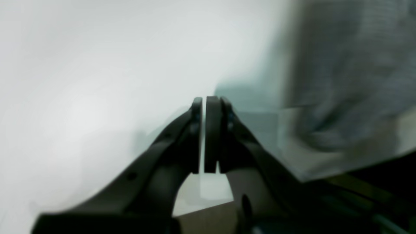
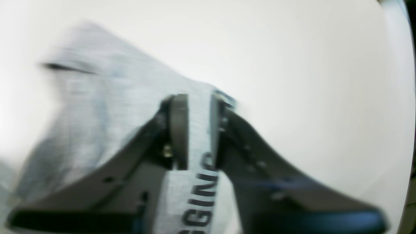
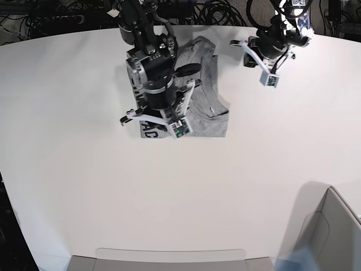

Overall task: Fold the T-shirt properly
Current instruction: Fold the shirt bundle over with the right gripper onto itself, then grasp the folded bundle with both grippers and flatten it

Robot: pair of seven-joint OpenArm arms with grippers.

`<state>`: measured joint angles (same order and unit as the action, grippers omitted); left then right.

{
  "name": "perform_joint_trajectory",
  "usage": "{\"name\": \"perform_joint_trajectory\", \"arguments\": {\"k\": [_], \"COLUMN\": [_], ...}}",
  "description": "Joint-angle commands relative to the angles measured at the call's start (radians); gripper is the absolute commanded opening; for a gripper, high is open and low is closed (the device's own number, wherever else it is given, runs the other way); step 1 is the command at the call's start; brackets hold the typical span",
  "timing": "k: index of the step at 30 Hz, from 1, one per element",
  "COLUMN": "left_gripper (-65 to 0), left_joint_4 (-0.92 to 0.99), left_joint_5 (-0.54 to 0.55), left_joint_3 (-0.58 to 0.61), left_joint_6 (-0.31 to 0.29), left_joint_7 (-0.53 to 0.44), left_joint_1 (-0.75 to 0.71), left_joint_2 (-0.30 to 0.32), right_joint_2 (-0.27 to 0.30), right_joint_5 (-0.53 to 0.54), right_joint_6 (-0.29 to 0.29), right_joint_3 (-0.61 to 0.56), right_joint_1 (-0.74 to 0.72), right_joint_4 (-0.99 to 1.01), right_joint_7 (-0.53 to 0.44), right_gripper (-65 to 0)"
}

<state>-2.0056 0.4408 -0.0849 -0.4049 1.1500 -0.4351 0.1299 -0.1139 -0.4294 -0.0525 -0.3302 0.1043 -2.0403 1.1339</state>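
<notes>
Presently the right hand (image 2: 195,130) sits over the T-shirt (image 3: 203,96) with nothing between its fingers (image 2: 178,130); the lettered cloth lies well below them. Its arm covers the shirt's nine o'clock side. The shirt lies partly folded on the white counter (image 3: 84,169), toward twelve o'clock. At its three o'clock, apart, the left hand (image 1: 205,130) is clenched on nothing.
</notes>
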Motion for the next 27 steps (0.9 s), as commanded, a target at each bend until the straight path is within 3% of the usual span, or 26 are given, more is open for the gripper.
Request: {"name": "perform_joint_trajectory", "arguments": {"k": [1,5,10,14,16,23,27], "left_gripper": [-65.0,-65.0,-65.0,-65.0,-65.0,-65.0,-65.0], "left_joint_4": [-0.031,-0.031,-0.031,-0.031,-0.030,0.079,0.207], "left_joint_5": [0.013,0.013,0.010,0.008,0.008,0.008,0.008], "left_joint_3": [0.050,0.210,0.420,0.551,0.597,0.623,0.653], "left_joint_6": [-0.006,-0.006,-0.006,-0.001,-0.001,0.001,-0.001], "left_joint_7": [-0.014,-0.017,-0.072,-0.152,-0.160,-0.155,-0.078], "left_joint_1": [0.000,0.040,0.055,0.091,0.117,0.232,0.333], "left_joint_2": [0.001,0.001,0.007,0.092,0.121,0.124,0.124], "right_joint_2": [-0.002,0.043,0.167,0.211,0.222,0.233,0.234], "right_joint_5": [0.019,0.154,0.396,0.508,0.527,0.525,0.524], "right_joint_6": [-0.004,-0.007,-0.054,-0.093,-0.097,-0.099,-0.099], "right_joint_3": [0.049,0.182,0.236,0.236,0.236,0.230,0.228], "right_joint_1": [-0.016,-0.039,-0.039,-0.059,-0.070,-0.130,-0.099], "right_joint_4": [-0.016,-0.015,0.023,0.114,0.166,0.303,0.295], "right_joint_7": [-0.021,-0.015,-0.012,-0.012,-0.019,-0.013,-0.005], "right_gripper": [-60.2,-63.5,-63.7,-63.6,-63.6,-63.6,-63.6]}}
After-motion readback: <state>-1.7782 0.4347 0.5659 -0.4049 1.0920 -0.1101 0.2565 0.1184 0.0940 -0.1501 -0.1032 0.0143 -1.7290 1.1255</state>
